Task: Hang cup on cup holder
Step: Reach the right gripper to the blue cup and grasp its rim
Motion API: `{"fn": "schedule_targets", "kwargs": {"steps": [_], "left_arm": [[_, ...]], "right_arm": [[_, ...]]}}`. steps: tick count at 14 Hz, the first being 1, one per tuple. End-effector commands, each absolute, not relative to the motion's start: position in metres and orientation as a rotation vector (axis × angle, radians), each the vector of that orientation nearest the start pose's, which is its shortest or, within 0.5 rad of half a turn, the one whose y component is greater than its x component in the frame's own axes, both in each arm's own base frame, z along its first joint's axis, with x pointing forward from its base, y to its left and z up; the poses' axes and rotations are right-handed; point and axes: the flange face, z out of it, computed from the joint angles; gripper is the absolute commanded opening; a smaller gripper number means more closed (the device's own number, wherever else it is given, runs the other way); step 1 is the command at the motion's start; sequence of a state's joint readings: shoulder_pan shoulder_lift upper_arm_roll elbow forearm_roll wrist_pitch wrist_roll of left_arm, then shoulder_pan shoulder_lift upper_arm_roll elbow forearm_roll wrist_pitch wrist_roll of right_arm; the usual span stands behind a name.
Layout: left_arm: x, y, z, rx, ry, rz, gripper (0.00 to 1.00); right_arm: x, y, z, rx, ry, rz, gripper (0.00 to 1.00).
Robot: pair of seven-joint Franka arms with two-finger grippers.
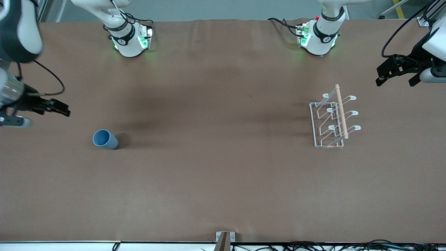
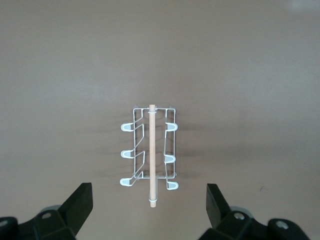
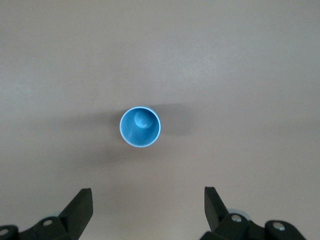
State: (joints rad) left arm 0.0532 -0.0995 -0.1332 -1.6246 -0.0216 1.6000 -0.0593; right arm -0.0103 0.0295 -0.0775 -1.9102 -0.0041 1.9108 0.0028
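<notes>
A plain brown table (image 1: 223,167) fills the room's middle. The cup (image 1: 105,139) stands upright toward the right arm's end, well apart from the cup holder (image 1: 332,118). The right gripper (image 1: 55,106) hangs spread wide near the cup; the left gripper (image 1: 397,71), equally wide, hangs near the holder.

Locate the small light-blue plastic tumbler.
The light-blue plastic tumbler stands upright on the brown table, toward the right arm's end, apart from the white wire rack.

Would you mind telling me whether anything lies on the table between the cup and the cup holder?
Nothing: in the front view only bare brown table separates the cup from the cup holder.
</notes>
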Motion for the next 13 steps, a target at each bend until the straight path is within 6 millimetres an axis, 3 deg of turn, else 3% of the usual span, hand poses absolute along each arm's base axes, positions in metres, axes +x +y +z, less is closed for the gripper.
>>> {"fn": "schedule_targets", "kwargs": {"steps": [1, 3, 6, 10, 13], "left_arm": [[0.527, -0.047, 0.658, -3.161, 0.059, -0.099, 1.00], [0.527, -0.047, 0.658, -3.162, 0.059, -0.096, 1.00], [0.526, -0.047, 0.655, -3.162, 0.057, -0.067, 1.00], [0.527, -0.048, 0.653, -3.163, 0.059, -0.058, 1.00], [0.527, -0.048, 0.654, -3.163, 0.060, -0.060, 1.00]], "right_arm": [[0.539, -0.047, 0.415, -3.133, 0.132, 0.024, 0.98], [0.538, -0.045, 0.365, -3.137, 0.126, 0.033, 0.98], [0.543, -0.045, 0.321, -3.142, 0.069, 0.091, 0.98], [0.553, -0.049, 0.288, -3.148, 0.079, 0.061, 0.98], [0.569, -0.053, 0.276, -3.154, 0.097, 0.029, 0.97]]}}
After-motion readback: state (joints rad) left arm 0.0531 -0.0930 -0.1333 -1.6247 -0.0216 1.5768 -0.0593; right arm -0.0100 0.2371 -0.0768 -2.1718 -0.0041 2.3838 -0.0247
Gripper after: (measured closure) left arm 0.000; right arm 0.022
